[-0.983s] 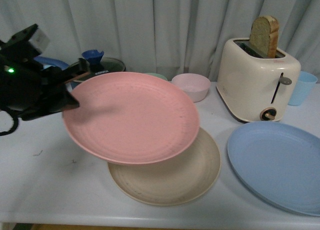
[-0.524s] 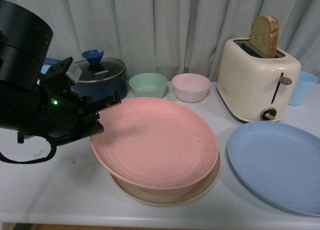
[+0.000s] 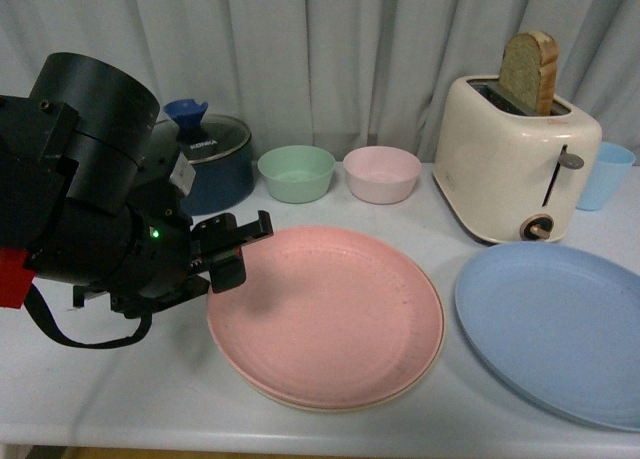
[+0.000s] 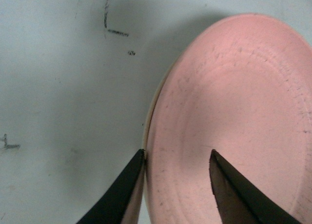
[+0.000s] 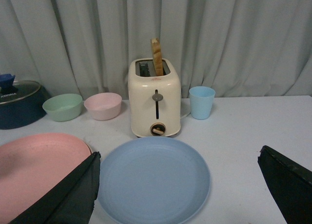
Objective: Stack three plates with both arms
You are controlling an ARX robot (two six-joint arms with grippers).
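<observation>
Front view: the left end effector [image 3: 235, 251] hangs at the left rim of the pink plate [image 3: 330, 314], which lies flat on the beige plate [image 3: 330, 407], only a cream sliver of the lower one showing along the near edge. The blue plate [image 3: 560, 329] lies alone on the surface [image 3: 120, 379] to the right, near the pair but apart from it, in front of a toaster [image 3: 515, 159] with a slice of bread standing in its slot. Left wrist view: the two fingers [image 4: 124, 190] stand spread astride the pink rim, one outside it and one over the plate's floor, with clear space between them and nothing pinched. Right wrist view: the right end effector [image 5: 179, 158] hovers wide open and empty, looking down on the blue plate, with a mint bowl [image 5: 62, 107] and a pink bowl [image 5: 103, 106] by the curtain. Two of three plates look stacked; the blue one appears to be what is left. The plates seem stiff, light and matte, so not very slippery, but shallow and flat to the surface. The rim is probably the only hold, best taken at the edge nearest the arm, one finger slipped beneath.
</observation>
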